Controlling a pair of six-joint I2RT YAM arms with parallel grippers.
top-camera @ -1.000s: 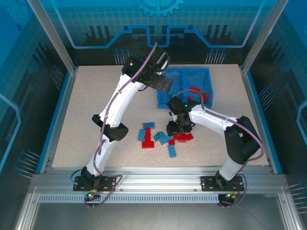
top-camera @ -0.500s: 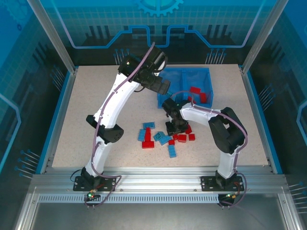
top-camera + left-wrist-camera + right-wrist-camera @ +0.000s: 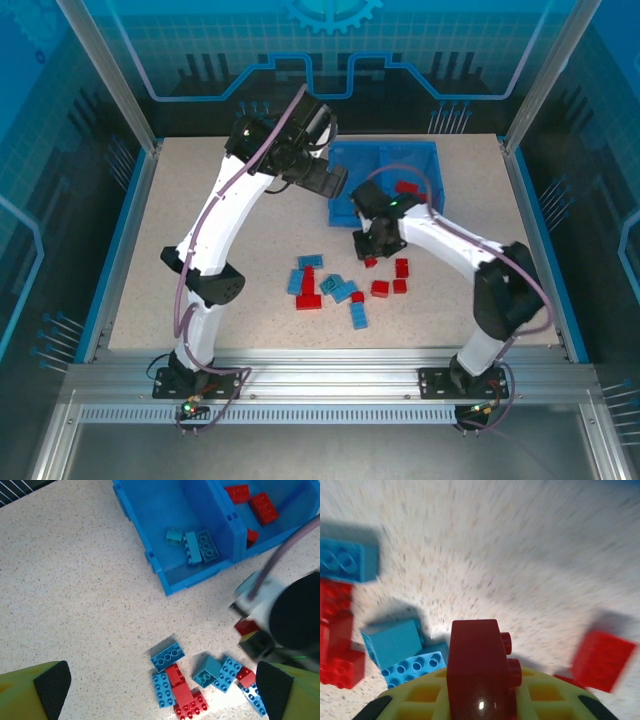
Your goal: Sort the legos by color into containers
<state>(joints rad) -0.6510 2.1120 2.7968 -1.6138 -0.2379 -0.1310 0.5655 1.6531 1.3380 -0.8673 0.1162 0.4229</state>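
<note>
Red brick [image 3: 479, 665]: clamped between the fingers of the right gripper [image 3: 368, 252], with its side studs pointing to the right in my wrist view.
Right gripper: jaws closed on that red brick. From above I saw it over the table [image 3: 230, 230], just short of the bin's near wall.
Left gripper [image 3: 163, 686]: jaws spread wide with nothing between them. Its yellow-green fingers [image 3: 50, 687] sat in the two bottom corners of my wrist view.
Bin [image 3: 437, 190]: blue plastic, just beyond the right gripper. It lay ahead of the left gripper and off to its right.
Left compartment: three light blue bricks [image 3: 195, 546] lay close together beside the divider.
Right compartment: at least three red bricks [image 3: 256, 505] were inside, though the frame edge cut this part off.
Loose pile [image 3: 325, 290]: mixed red and light blue bricks on the table, to the left of the right gripper and nearer the arm bases. It was nearer the arm bases than the open left gripper.
Stray reds [image 3: 398, 278]: three red bricks on the table, just to the near right of the right gripper.
Right wrist picture: heavily smeared, so I could not tell whether the held brick was clear of the table.
</note>
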